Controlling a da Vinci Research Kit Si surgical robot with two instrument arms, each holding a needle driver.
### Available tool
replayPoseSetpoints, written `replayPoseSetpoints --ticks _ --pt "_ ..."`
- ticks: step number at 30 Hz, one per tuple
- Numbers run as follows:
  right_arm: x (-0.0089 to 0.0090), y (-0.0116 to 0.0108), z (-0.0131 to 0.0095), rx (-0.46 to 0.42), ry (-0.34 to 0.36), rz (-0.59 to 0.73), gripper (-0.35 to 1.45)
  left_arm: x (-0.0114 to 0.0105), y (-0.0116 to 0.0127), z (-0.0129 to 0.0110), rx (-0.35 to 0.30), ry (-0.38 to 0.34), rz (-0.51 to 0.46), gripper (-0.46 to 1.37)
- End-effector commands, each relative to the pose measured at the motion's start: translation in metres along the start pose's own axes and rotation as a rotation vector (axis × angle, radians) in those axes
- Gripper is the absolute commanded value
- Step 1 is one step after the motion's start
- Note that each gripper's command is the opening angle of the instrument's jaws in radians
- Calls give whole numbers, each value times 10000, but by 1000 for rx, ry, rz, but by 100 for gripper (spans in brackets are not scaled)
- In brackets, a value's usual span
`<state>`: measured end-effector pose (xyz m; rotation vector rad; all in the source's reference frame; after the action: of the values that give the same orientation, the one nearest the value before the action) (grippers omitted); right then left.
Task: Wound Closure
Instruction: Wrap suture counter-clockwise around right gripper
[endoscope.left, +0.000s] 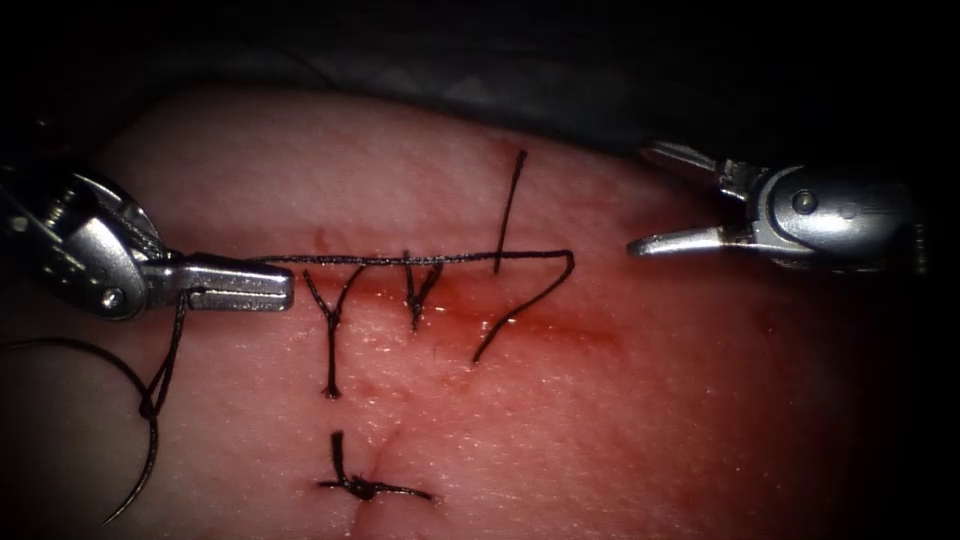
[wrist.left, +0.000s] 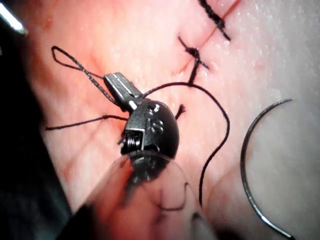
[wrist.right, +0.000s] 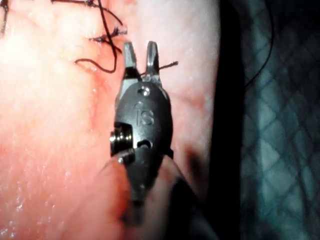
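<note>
Left tool (endoscope.left: 285, 288): jaws closed on the thread (endoscope.left: 420, 259), lying over the tissue to the left of the stitches; in the left wrist view (wrist.left: 111, 82) the strand runs out from the jaw tips.
Right tool (endoscope.left: 640, 200): jaws spread apart, holding nothing, hovering to the right of the stitches; in the right wrist view (wrist.right: 141, 55) both jaws stand clear of the tissue.
Thread: runs from the left tool's jaws rightward above the cut, bends back in a loop (near the right-hand stitch) and goes down into the tissue; a second strand hangs from the left tool down toward the needle.
Needle (endoscope.left: 140, 455): lies free on the tissue at the far left, held by neither tool and not in the tissue; its full curve is seen in the left wrist view (wrist.left: 243, 165).
Cut (endoscope.left: 560, 325): runs across the tissue (endoscope.left: 650, 420), with red fluid (endoscope.left: 470, 300) along it and stitches (endoscope.left: 335, 320) crossing its left part.
Knot (endoscope.left: 362, 488): a tied stitch with short ends, below the cut.
</note>
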<state>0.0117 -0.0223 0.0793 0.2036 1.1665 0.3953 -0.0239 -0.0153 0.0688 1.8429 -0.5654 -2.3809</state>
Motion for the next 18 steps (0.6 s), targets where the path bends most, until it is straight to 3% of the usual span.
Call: replayPoseSetpoints --ticks 1,10,18 --pt "-1 2 4 -3 0 1 -35 1 0 1 -10 17 12 -35" --pt "-1 24 54 24 -10 -36 -35 18 4 6 -34 102 42 -35" --pt "-27 19 97 67 -14 -85 -35 32 6 11 -67 160 41 -35"
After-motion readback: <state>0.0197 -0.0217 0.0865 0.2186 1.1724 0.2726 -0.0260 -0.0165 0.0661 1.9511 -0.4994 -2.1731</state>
